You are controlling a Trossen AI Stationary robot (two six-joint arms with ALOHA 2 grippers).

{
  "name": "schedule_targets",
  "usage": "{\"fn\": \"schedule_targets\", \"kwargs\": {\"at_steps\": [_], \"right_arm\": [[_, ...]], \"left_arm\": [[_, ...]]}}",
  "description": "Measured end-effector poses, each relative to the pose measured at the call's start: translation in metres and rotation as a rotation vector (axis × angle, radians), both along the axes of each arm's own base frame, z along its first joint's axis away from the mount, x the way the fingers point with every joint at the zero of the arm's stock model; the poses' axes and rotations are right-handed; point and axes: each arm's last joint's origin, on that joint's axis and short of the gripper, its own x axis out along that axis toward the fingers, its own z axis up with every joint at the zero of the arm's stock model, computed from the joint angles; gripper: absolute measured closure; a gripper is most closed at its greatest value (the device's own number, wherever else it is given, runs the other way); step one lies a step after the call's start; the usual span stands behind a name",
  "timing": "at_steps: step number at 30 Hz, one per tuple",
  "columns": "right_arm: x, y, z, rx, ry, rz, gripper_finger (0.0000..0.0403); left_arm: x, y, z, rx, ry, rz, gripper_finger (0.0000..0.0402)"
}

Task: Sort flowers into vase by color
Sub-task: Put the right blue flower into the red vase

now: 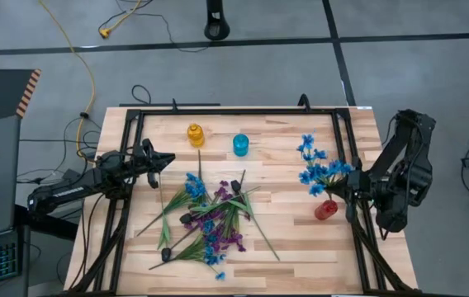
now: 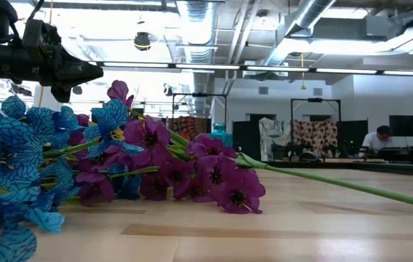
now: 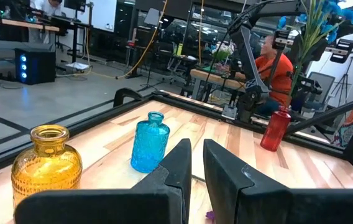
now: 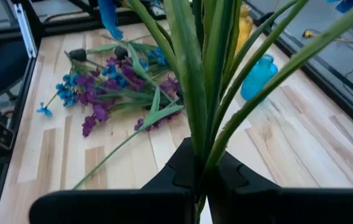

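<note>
Currently right gripper [image 1: 343, 191], frame right in the high view, has its fingers clenched on blue-blossomed green stems [image 1: 315, 169] standing in the small red glass vase [image 1: 326, 210]. Left gripper [image 1: 165, 160], left of centre, fingers clenched on nothing. Loose blue and purple flowers [image 1: 210, 219] piled bottom-centre on the wooden counter [image 1: 284, 239].

arms: dark, jointed | left arm [image 1: 94, 177]: black cabling | fingers [image 3: 175, 168]: black, matte, wedge-shaped

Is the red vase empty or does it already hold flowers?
It holds flowers. Blue flowers on green stems rise from the red vase, and the right gripper is shut on those stems.
</note>
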Motion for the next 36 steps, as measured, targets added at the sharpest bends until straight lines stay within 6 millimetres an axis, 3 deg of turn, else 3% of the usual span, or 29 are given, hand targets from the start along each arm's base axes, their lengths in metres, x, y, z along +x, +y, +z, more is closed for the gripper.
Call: {"fn": "schedule_targets", "kwargs": {"at_steps": [11,22,30,36], "right_arm": [[0.01,0.022,-0.015,-0.122,0.07,-0.001,0.036],[-0.011,0.041,-0.035,-0.166,-0.028,-0.022,0.036],[-0.029,0.022,-0.077,-0.066,-0.147,-0.05,0.036],[-0.034,0.011,-0.096,-0.019,-0.188,-0.06,0.036]], "left_arm": [[0.0,0.0,0.0,0.0,0.0,0.0,0.0372],[0.0,0.0,0.0,0.0,0.0,0.0,0.0372],[0.0,0.0,0.0,0.0,0.0,0.001,0.0372],[0.0,0.0,0.0,0.0,0.0,0.001,0.0372]]}}
